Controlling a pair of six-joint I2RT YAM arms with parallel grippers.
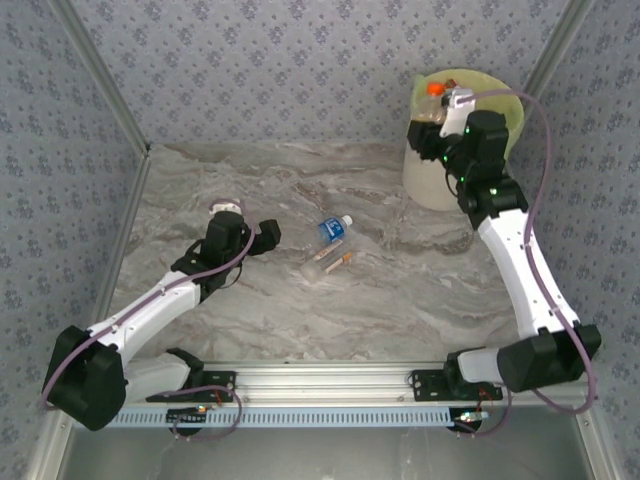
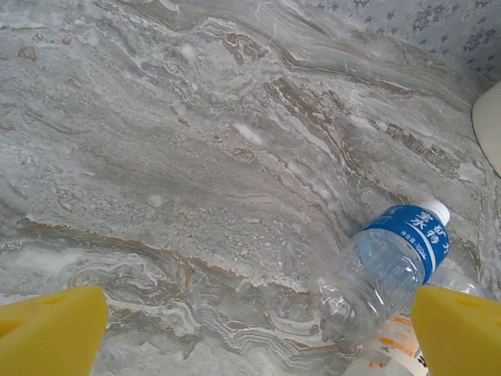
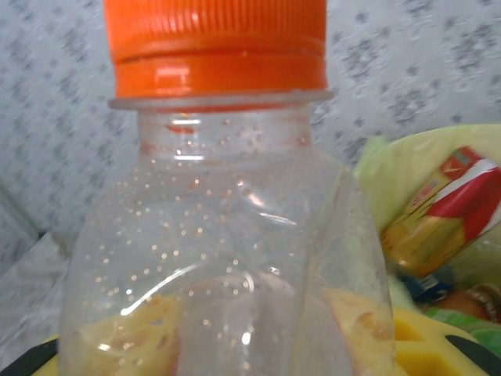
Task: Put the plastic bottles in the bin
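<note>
While the R gripper is hovering at the mouth of the bin, its jaws are sitting narrow and pinching 1 clear bottle by the lower body, w/ the orange cap pointing away past the fingertips. The yellow R pads are pressing the bottle's sides on both flanks in the R wrist view. Beyond that gripper & off to its R, the bin's pale yellow-green bag is showing. A red-and-gold-labelled bottle is lying inside it, w/ other items too blurred to name.

The L gripper is hanging low over the marble table w/ jaws spread wide, gripping nothing. Its 2 yellow L pads are standing well apart at the bottom corners of the L wrist view. A blue-labelled bottle is lying on its side just ahead of the R-hand pad, its white cap pointing away from the gripper. It's not touching that pad. Just beside it, on the side nearer the gripper, an orange-labelled 2nd bottle is lying flat on the table.
</note>
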